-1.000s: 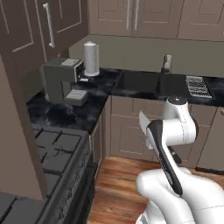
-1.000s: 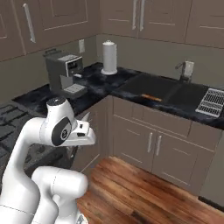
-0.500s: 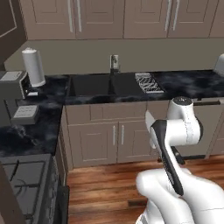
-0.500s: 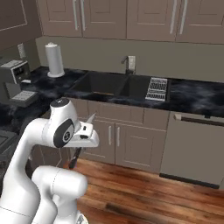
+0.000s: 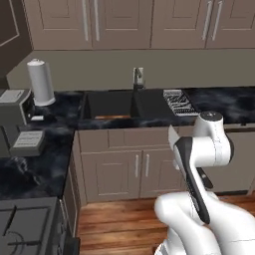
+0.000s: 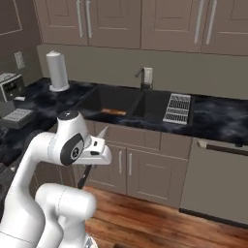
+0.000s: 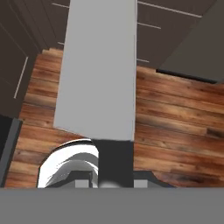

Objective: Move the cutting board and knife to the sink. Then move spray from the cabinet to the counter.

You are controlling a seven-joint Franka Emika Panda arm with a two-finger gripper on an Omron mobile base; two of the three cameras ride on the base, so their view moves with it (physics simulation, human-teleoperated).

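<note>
The knife (image 7: 97,74) is held in the closed gripper (image 7: 114,175), blade over the wooden floor (image 7: 175,118). The cutting board (image 5: 112,117) is judged already in the sink (image 5: 107,102). Knife delivery and spray are left.

Above the sink (image 5: 119,105) the way is open, with the faucet (image 5: 138,78) behind it, the dish rack (image 5: 178,101) right, the paper-towel roll (image 5: 41,82) far left.

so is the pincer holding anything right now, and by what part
Yes: the pincer holds the knife by its dark handle, with the broad silver blade pointing away from the hand over the wooden floor.
</note>
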